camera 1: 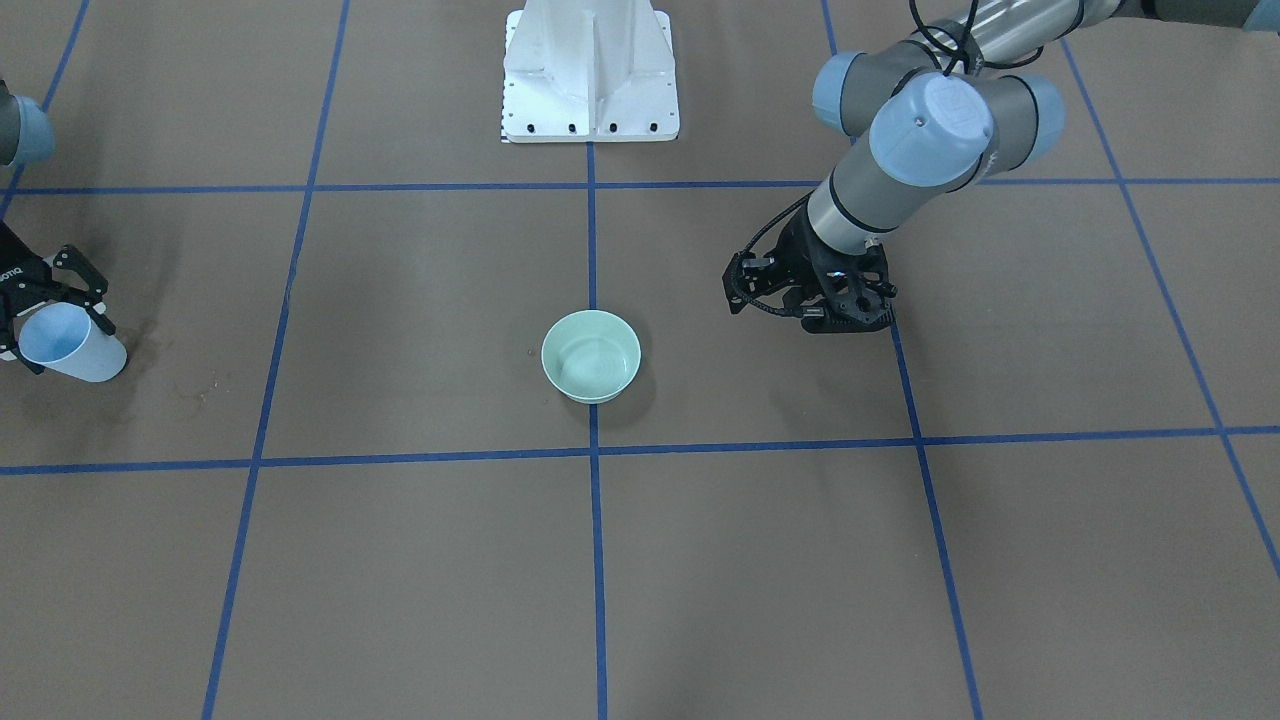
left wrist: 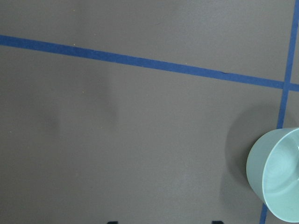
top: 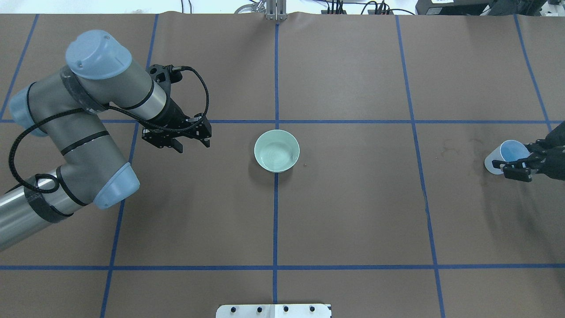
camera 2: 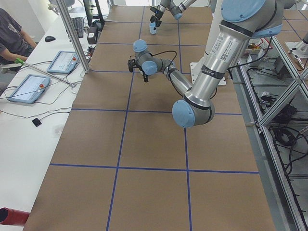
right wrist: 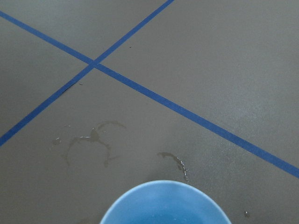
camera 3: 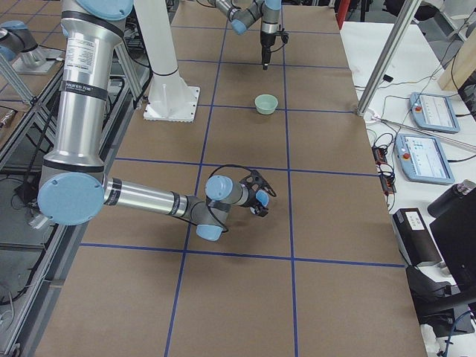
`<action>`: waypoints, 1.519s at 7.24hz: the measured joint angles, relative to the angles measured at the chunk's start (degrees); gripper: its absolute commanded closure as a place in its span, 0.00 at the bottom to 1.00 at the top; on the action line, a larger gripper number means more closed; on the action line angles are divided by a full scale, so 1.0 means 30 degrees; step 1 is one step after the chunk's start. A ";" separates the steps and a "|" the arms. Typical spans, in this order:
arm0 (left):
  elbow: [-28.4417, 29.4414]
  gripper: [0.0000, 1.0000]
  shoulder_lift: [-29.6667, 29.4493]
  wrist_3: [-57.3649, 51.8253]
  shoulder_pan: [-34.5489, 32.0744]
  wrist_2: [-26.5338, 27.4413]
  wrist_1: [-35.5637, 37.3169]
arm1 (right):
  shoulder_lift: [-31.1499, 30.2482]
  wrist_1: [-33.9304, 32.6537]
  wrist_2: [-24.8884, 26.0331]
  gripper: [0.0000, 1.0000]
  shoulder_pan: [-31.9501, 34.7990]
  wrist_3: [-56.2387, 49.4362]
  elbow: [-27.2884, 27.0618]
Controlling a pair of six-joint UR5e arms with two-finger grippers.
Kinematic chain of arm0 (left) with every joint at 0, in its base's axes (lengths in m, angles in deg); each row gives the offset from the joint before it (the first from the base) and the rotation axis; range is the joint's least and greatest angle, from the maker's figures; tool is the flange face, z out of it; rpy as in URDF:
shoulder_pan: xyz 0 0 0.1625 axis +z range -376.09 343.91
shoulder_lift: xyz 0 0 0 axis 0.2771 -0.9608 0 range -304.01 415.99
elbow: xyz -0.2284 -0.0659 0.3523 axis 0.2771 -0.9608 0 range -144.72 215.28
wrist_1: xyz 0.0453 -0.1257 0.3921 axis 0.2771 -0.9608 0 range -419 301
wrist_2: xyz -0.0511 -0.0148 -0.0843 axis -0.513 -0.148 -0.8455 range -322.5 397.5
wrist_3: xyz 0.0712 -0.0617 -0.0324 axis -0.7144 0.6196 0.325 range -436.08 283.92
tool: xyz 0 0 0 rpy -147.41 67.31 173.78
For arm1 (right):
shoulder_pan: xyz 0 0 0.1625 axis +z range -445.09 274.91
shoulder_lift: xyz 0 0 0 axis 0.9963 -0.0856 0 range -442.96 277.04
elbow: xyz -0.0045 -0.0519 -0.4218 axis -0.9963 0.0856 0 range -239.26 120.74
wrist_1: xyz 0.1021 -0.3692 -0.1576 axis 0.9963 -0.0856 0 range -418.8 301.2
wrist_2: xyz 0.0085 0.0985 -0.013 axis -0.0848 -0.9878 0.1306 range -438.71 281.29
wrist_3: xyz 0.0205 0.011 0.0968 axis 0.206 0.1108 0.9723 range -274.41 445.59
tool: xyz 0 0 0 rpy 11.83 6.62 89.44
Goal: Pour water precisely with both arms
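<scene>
Light-blue plastic cup point(right wrist: 164, 204) between right tool's closing fingers, well away from mint-green round bowl point(top: 276, 150), prob pre-pour. Left tool point(top: 192, 145) hangs spread near bowl, maybe to steady it.

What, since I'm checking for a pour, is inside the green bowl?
No solid object: the bowl's open inside shows only faint rings and glints, possibly a little water. Nothing covers it, but whether that is water cannot be told.

R arm point(camera 1: 25, 130) mostly off-frame.
</scene>
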 measured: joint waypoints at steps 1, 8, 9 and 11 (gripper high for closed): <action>-0.0020 0.26 0.0000 0.0000 -0.0005 0.0000 0.0012 | 0.0003 0.0012 -0.0026 0.83 -0.0023 0.0014 -0.0012; -0.0001 0.27 0.0098 0.0026 -0.0019 -0.0019 0.0009 | 0.2372 -0.3720 -0.0997 1.00 -0.0178 0.3210 -0.2591; 0.0045 0.27 0.0225 0.0004 -0.0019 -0.0026 -0.0039 | 0.3175 -0.5943 -0.0932 1.00 -0.0419 0.3434 -0.3763; 0.0183 0.27 0.0380 -0.0031 -0.0019 -0.0004 -0.0151 | 0.5248 -1.1125 -0.0689 1.00 -0.1391 0.3540 -0.5909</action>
